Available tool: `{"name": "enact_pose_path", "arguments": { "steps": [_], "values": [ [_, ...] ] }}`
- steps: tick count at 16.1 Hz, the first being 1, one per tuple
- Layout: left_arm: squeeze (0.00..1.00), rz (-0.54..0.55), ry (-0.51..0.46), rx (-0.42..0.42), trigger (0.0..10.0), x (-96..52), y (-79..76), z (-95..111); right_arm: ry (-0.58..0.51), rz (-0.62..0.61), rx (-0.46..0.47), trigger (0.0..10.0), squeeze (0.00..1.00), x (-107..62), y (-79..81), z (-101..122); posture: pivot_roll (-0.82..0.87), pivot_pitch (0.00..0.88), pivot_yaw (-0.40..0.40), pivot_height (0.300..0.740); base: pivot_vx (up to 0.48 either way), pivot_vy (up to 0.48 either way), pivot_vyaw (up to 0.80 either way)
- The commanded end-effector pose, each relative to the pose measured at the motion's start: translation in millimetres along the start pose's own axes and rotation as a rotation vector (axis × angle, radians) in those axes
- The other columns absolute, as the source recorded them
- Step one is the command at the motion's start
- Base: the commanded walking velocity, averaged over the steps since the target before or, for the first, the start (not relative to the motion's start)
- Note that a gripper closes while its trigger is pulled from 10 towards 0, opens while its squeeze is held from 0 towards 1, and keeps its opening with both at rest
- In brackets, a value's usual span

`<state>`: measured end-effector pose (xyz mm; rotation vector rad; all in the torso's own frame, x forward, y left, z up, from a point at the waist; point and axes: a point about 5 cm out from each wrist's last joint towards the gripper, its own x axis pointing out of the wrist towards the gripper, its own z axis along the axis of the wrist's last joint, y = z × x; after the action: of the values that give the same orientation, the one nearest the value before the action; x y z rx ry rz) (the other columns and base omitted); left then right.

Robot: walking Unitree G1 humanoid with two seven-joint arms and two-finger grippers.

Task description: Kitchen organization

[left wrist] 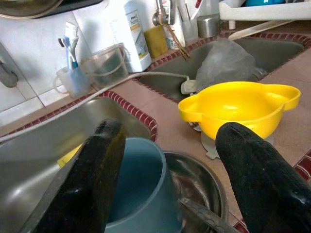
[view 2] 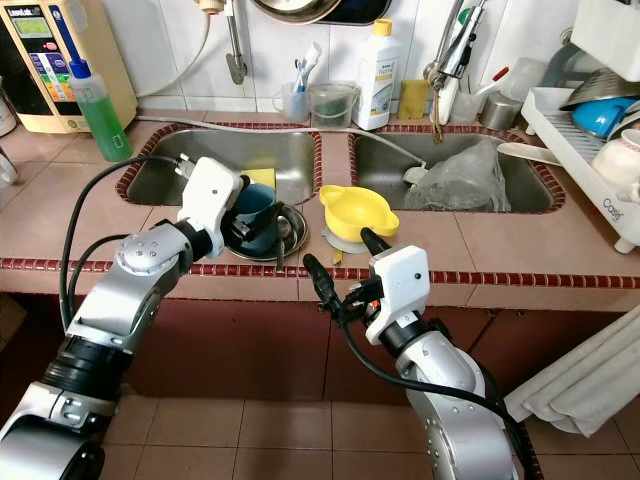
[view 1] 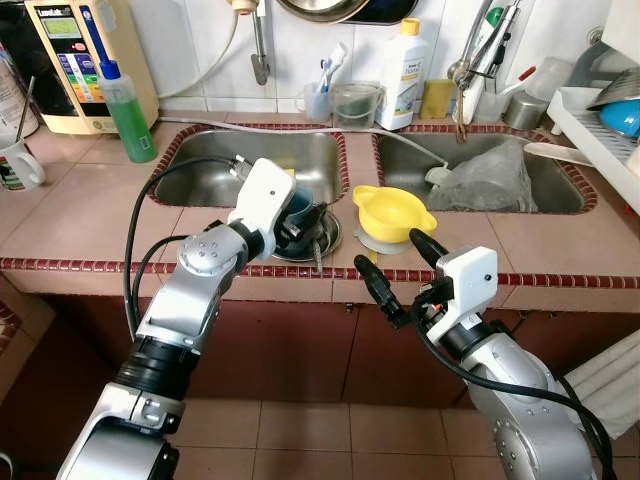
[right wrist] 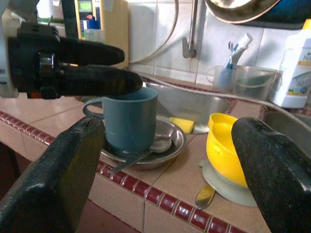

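Here our left gripper (left wrist: 165, 179) sets its jaws apart at the blue cup; we judge it rigid, light, perhaps wet. Right gripper (view 1: 392, 268) waits, jaws apart.

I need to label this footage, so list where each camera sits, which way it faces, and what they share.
Eye views: head, looking down at tiled counter; both silver arms show.
Left wrist view: along left pincer, open around blue plastic mug.
Right wrist view: along open right pincer, from the counter's front toward the mug.
Shared: mug, yellow plastic bowl.
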<state>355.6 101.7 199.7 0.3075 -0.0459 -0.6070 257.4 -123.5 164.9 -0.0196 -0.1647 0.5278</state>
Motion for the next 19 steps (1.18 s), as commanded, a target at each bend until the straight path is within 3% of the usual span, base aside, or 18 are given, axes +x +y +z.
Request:
{"name": "enact_pose_path", "arguments": {
  "steps": [1,10,14,19],
  "values": [
    [0.00,0.002,0.023,0.042,10.0,2.3,3.3,4.7,-0.012,0.014,0.005,10.0,0.00,-1.4,2.6,5.2,-0.09,0.043,0.051,0.740,0.000,0.000,0.00],
    [0.00,0.000,0.200,0.190,10.0,16.4,10.3,3.1,-0.018,-0.007,0.015,10.0,0.00,-1.7,2.4,10.0,-0.09,0.060,0.065,0.740,0.000,0.000,0.00],
    [0.00,0.001,0.226,0.233,10.0,21.7,13.7,6.4,-0.018,-0.020,0.017,10.0,0.00,-2.0,1.9,9.9,-0.09,0.064,0.074,0.740,0.000,0.000,0.00],
    [0.00,-0.061,0.299,0.316,10.0,29.5,15.1,4.6,-0.021,-0.032,0.026,10.0,0.00,-1.7,4.7,9.4,-0.09,0.072,0.095,0.740,0.000,0.000,0.00]
  ]
}}
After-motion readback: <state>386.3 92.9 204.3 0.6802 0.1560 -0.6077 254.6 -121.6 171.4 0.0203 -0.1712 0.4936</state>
